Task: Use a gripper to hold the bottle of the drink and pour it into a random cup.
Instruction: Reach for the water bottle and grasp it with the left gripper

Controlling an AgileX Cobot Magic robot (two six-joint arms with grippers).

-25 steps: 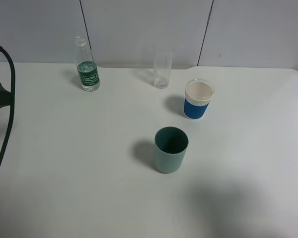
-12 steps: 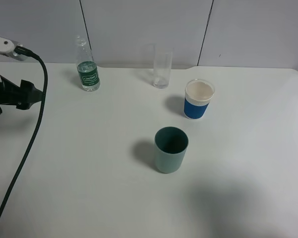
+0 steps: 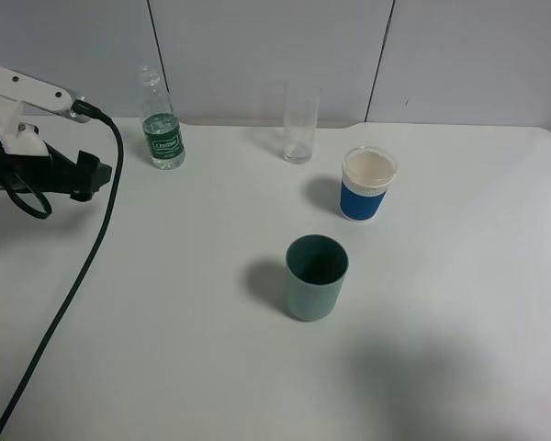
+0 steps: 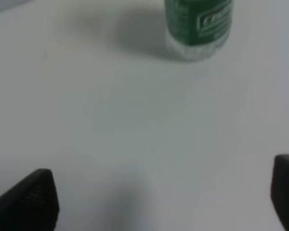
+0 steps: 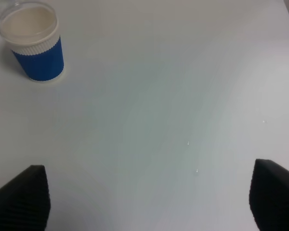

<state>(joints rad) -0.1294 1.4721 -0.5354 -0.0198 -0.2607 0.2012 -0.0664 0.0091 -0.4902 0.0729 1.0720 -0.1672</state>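
Arm motion on the left: the left pincer [image 3: 90, 175] has swung in from the tabletop [image 3: 165, 349] edge within the last second. It now sits near the bottle of the drink [image 3: 163, 130], not touching, jaws spread with nothing between. We see the bottle upright at the back left, untouched. Further right are a clear glass [image 3: 300, 129], then the teal cup [image 3: 316, 276] out front and well apart from the bottle, then a blue-and-white cup [image 3: 366, 188]. The right pincer [image 5: 147, 197] is spread too, holding nothing. We judge the approach is under way; grasp and pour not yet done.
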